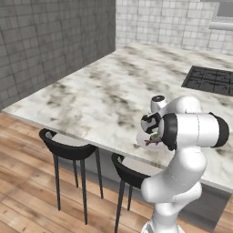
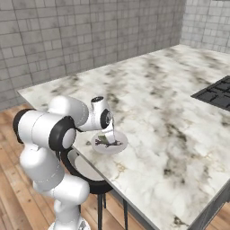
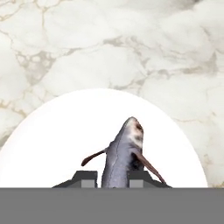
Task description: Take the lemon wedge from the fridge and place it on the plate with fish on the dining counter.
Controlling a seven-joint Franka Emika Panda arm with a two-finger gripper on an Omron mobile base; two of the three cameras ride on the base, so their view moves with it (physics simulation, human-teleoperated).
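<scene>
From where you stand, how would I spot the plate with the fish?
Find the big marble counter and follow its near edge above the black stools. The round white plate sits under the robot's pincer; a slim grey-brown fish lies on it.

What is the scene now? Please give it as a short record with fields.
surface: dining counter, veined marble
plate: white plate near the counter's edge
on plate: fish
gripper: gripper low over the plate, fingertips either side of the fish
jaws: a narrow gap, nothing seen held
lemon wedge: cannot tell where it is
below counter: two black stools
far side: dark cooktop
</scene>
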